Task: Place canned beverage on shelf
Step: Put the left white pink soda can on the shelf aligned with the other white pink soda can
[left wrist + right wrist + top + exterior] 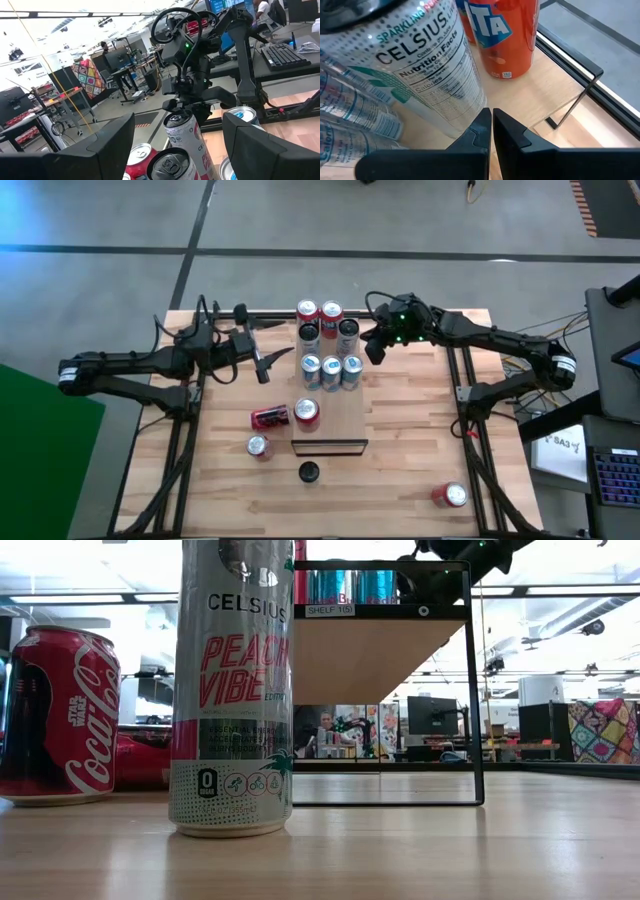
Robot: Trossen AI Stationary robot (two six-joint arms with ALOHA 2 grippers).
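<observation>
Planked tabletop, shelf crowded at far end, left hand apart, right hand pressed together beside cans.

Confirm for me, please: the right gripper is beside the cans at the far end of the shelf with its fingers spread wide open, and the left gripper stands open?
Not quite. The right gripper is shut, its fingers pressed together in the right wrist view. The rest holds: it sits beside the cans at the far end of the shelf, and the left gripper stands open.

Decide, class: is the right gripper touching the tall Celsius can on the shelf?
Touching. The right wrist view shows the shut right gripper against the Celsius can, with no gap visible between.
</observation>
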